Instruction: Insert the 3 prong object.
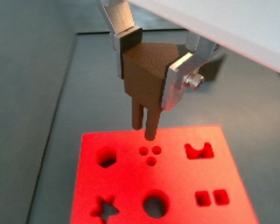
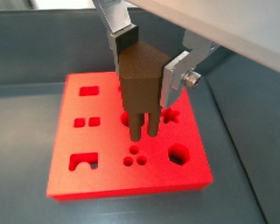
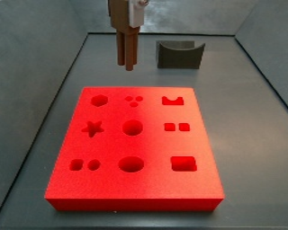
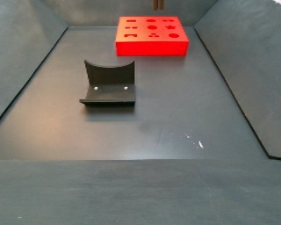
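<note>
Brown 3 prong object (image 1: 145, 83), pinched in the pincer (image 1: 154, 66), hangs above the red block (image 1: 178, 192), its three holes (image 1: 150, 154) not yet entered.

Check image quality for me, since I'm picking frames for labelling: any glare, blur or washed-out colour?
Wrist views: the red foam block with cut-out holes looks oversaturated, and the gripper holding the dark-brown 3 prong object is slightly soft. Side view: small glare specks on the dark grey floor, otherwise sharp.

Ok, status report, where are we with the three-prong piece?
Gripper shut on the 3 prong object, above the red block. Prongs down, short of the three small holes, not in yet. Nothing blocking the holes.
</note>
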Robot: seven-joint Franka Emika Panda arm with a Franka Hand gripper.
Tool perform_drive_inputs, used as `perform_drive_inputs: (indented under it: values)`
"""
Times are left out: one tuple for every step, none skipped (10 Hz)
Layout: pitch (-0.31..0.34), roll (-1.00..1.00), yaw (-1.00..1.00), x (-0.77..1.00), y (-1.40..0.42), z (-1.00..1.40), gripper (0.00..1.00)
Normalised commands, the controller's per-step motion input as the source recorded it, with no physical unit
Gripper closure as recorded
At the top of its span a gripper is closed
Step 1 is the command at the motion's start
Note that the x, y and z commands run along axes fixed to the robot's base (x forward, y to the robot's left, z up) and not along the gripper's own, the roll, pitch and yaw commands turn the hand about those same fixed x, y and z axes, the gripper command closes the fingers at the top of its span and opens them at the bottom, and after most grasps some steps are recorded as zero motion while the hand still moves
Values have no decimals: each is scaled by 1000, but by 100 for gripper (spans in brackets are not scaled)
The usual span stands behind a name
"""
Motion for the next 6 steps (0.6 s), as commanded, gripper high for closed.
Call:
perform_drive_inputs:
  values:
    - [0,107,-934,74,23,-191,100]
    - [0,114,-769,271,17,-151,100]
    - [0,99,-657,400,0,-89,100]
    - [0,77,-617,454,0,-34,100]
    - [0,37,-643,466,0,0,100]
    - [0,0,-889,197,29,0,100]
